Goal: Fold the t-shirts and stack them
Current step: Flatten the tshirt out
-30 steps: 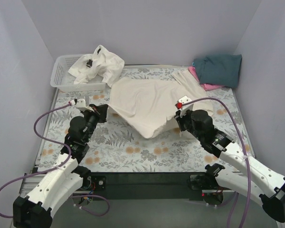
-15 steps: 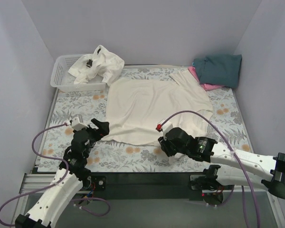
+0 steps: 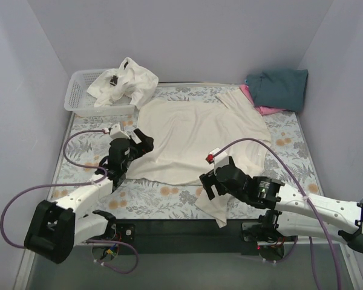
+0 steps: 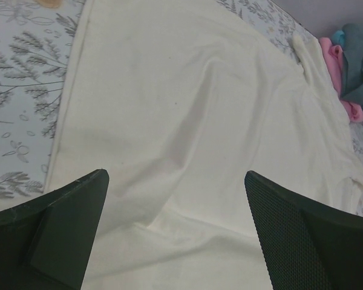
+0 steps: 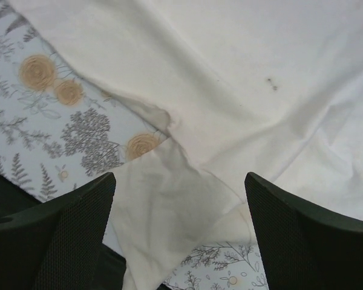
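Observation:
A cream t-shirt (image 3: 193, 136) lies spread flat in the middle of the table, one sleeve (image 3: 215, 208) drooping over the front edge. My left gripper (image 3: 144, 144) hovers open over its lower left part; in the left wrist view only cream cloth (image 4: 187, 121) shows between the wide-apart fingers (image 4: 66, 223). My right gripper (image 3: 209, 183) is open above the drooping sleeve (image 5: 169, 229), holding nothing. A teal t-shirt (image 3: 278, 87) rests on a pink one (image 3: 263, 110) at the back right. An off-white t-shirt (image 3: 124, 81) is heaped in the basket.
The white lattice basket (image 3: 75, 96) stands at the back left corner. Floral tablecloth (image 3: 85, 130) shows left of the shirt and along the front (image 5: 42, 115). Purple cables loop from both arms. Grey walls close in the table on three sides.
Both grippers went from shut to open and let go of the cream shirt, which now lies flat. The right arm dropped to the front edge; the left gripper came down over the shirt's lower left.

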`<move>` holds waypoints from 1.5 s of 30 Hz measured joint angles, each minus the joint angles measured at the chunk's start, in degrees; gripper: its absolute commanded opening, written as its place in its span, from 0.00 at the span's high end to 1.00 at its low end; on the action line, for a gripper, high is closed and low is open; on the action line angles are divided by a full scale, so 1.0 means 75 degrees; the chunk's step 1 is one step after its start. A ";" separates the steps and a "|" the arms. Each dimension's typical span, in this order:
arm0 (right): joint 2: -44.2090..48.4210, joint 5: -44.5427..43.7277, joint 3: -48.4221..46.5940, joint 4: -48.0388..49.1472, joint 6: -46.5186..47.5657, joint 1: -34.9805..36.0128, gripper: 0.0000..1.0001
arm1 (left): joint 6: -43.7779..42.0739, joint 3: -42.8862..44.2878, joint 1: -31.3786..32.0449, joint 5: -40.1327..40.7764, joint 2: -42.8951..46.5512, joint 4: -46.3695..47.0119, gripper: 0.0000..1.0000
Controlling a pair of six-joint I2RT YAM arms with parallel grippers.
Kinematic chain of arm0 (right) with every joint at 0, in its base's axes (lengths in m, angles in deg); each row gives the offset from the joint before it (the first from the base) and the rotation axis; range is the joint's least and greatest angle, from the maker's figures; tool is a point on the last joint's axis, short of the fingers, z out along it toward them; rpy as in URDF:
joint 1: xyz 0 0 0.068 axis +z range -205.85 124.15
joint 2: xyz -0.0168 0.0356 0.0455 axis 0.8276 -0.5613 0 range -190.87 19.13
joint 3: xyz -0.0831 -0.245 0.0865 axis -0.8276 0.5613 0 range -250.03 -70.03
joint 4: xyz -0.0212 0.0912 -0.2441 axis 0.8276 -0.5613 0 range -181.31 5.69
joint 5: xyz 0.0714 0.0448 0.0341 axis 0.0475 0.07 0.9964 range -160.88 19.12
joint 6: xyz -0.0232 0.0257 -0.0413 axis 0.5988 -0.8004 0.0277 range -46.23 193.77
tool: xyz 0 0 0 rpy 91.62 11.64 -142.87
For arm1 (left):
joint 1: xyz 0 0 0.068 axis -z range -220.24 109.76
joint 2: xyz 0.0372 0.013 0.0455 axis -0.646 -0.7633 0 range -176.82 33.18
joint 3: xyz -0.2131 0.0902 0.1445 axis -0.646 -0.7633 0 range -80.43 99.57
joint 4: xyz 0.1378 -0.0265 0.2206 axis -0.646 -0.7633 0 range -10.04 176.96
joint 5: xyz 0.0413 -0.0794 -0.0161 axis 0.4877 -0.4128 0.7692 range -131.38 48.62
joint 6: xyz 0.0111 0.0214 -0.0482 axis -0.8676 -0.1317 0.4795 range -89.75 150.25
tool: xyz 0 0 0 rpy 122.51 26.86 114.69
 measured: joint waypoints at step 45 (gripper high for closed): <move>-0.4989 0.1556 -0.0268 0.3902 -0.0373 -0.5756 0.32 | 0.0187 0.1437 -0.0187 -0.1883 -0.5088 0.3110 0.10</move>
